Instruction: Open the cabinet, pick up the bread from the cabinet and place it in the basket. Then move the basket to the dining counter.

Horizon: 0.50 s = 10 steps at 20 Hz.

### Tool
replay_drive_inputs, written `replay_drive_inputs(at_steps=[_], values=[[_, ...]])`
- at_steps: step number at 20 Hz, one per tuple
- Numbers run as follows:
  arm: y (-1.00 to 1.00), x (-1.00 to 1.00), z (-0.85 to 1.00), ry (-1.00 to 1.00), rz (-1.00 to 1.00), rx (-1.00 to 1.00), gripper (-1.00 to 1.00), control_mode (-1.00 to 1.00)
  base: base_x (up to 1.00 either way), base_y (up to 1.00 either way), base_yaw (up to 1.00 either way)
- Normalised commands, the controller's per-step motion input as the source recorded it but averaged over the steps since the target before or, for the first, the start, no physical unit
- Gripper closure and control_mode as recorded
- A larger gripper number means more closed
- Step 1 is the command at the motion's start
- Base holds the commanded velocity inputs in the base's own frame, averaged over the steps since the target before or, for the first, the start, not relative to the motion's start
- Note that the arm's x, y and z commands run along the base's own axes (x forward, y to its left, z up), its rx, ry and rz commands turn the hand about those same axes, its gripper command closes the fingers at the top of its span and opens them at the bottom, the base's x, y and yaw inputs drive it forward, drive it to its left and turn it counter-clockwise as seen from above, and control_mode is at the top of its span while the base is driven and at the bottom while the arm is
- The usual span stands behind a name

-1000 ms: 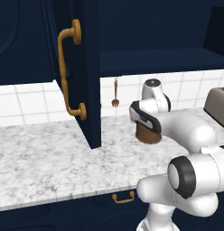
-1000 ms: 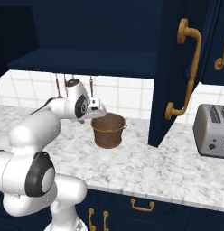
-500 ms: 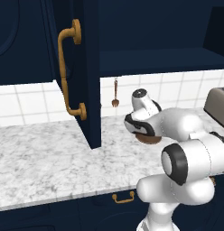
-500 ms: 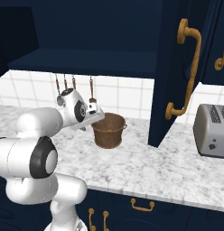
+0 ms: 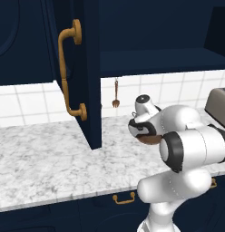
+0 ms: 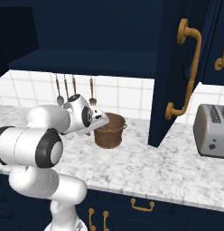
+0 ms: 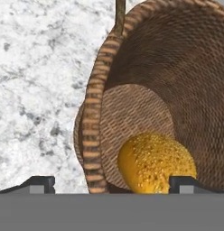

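Two finger tips of the gripper [image 7: 111, 182] stand spread wide, and we see nothing pinched between them. One tip sits over the marble counter [image 7: 37, 90] outside the basket [image 7: 177, 81], the other inside it beside the bread [image 7: 156, 162]; the near rim passes between them. We cannot tell whether either tip touches the wicker.

The bread lies on the basket floor, against the near wall. The basket [image 6: 109, 131] stands upright on the counter, below the open cabinet [image 6: 100, 40], left of the swung-out door [image 6: 170, 72] and well left of the toaster [image 6: 214, 130].

Against the picture of a second ago, the jaws are equally wide. The arm has reached forward: its elbow has moved up in both base views, and the hand [image 6: 89, 119] has come down from above the basket's left side to its left rim. Basket, door and toaster have not moved.

In the left base view the arm covers most of the basket [image 5: 150, 138]; only a brown sliver shows under the wrist [image 5: 144, 118]. One finger tip shows just left of the basket in the right base view. The hand view cuts off the far rim of the basket and the lower edge of the bread.
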Motion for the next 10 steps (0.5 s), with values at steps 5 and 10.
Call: replay_drive_inputs(at_steps=[5,10], values=[[-0.14,0.02,-0.43,0.06,0.04,0.00,-1.00,-1.00,0.00,0.00,0.00],[-0.02,0.00,-0.40,0.07,0.01,0.00,1.00,-1.00,0.00,0.00,0.00]])
